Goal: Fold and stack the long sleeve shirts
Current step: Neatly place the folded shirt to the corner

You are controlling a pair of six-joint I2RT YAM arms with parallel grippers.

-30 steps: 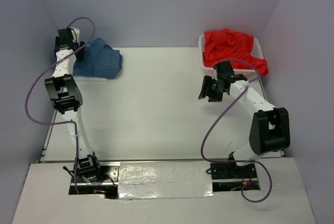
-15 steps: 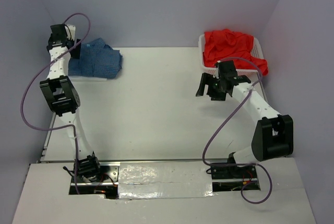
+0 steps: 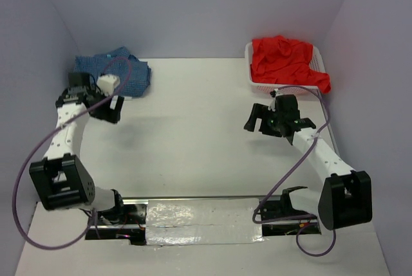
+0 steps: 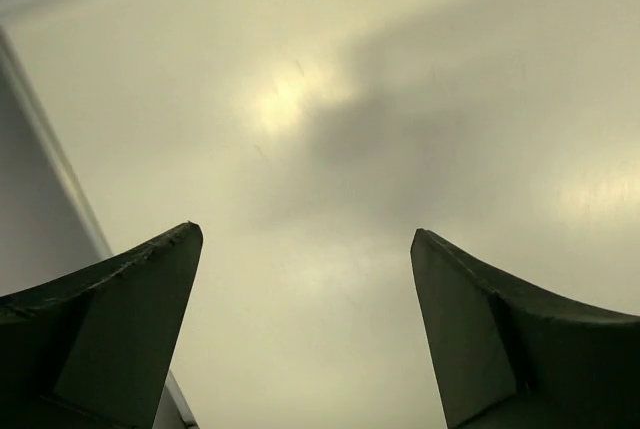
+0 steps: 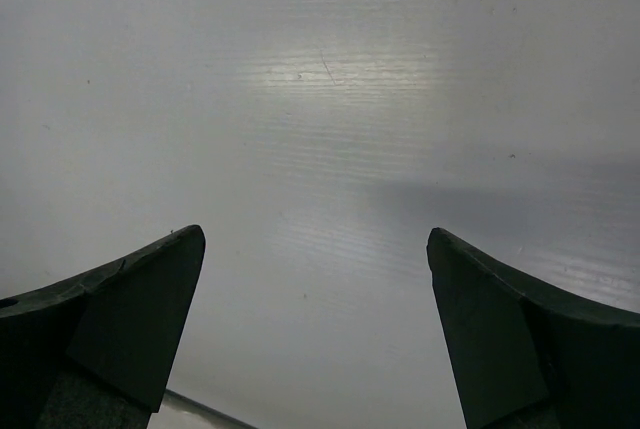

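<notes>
The blue fine-checked shirt lies folded at the table's far left corner. A red shirt is heaped in the white mesh basket at the far right. No white shirt shows. My left gripper hovers just in front of the blue shirt, open and empty; in the left wrist view its jaws stand wide apart over bare table. My right gripper hovers in front of and left of the basket, open and empty; the right wrist view shows only bare table between its jaws.
The white table runs to grey walls at the back and sides. The left table edge shows in the left wrist view. A purple cable loops off each arm.
My left arm has drawn back from above the blue shirt and folded down toward the near left. My right gripper has moved slightly nearer, away from the basket. Both stay open.
</notes>
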